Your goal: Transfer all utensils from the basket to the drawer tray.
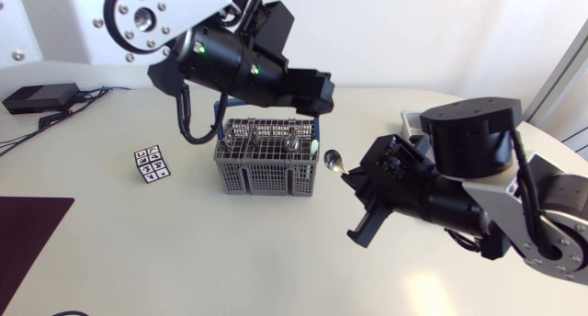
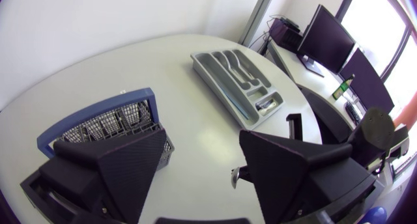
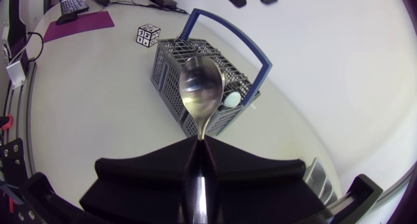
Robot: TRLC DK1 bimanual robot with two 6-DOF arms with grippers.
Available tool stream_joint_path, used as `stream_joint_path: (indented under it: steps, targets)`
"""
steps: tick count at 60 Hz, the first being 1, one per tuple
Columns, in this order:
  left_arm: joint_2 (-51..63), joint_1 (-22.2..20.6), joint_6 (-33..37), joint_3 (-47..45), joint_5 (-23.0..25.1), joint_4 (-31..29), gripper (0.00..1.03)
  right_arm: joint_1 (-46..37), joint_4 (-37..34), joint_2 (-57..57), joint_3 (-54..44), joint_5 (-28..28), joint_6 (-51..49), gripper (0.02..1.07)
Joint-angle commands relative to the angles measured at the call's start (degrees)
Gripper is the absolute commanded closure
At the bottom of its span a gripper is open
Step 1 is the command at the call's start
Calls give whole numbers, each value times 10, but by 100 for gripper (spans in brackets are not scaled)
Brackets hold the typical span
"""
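Observation:
The grey wire basket (image 1: 266,164) with a blue handle stands mid-table, with several metal utensils (image 1: 276,132) upright in it. My left gripper (image 1: 317,91) hangs above the basket's right end; in the left wrist view its gripper (image 2: 202,146) is open and empty. The right gripper (image 1: 354,180), just right of the basket, is shut on a spoon (image 1: 332,160) by the handle. In the right wrist view the spoon's bowl (image 3: 201,94) sticks out ahead of the right gripper (image 3: 199,142), in front of the basket (image 3: 221,116). The grey drawer tray (image 2: 238,81) lies to the right of the basket (image 2: 111,123).
A small patterned cube (image 1: 152,163) sits left of the basket. A black box with cables (image 1: 41,97) lies at the far left and a dark mat (image 1: 28,233) at the front left. My right arm (image 1: 478,183) takes up the right side.

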Motion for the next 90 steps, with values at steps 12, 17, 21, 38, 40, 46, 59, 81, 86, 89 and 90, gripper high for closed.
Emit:
stream_joint_path:
  steps: [12,17,21,38,40,46,59,81,86,89,90]
  targets:
    - [-40,51,-75,23,14,57,6,-153,-31,-43,-53,-125,-89,102]
    - [-41,59,-86,13,14,71,6,-255,-53,-32,-54,-217,-152,101]
    - [-39,62,-85,4,14,74,6,-321,-72,-20,-51,-265,-202,102]
    - [-27,72,-84,-28,14,102,5,-556,-211,100,22,-364,-512,101]
    - [-25,72,-84,-36,14,113,5,-579,-218,122,34,-364,-548,101]
    - [-18,69,-82,-54,13,136,5,-640,-245,197,82,-364,-637,101]
    - [-14,69,-79,-68,10,146,5,-704,-235,302,133,-334,-794,101]
    - [-18,81,-51,-103,9,148,5,-720,-150,383,149,-260,-878,101]
    - [-19,88,-47,-111,9,147,5,-725,-113,397,144,-245,-889,101]
    - [-22,90,-43,-116,9,147,5,-728,-102,407,146,-232,-890,101]
    - [-24,91,-41,-118,9,146,5,-728,-99,409,146,-228,-890,101]
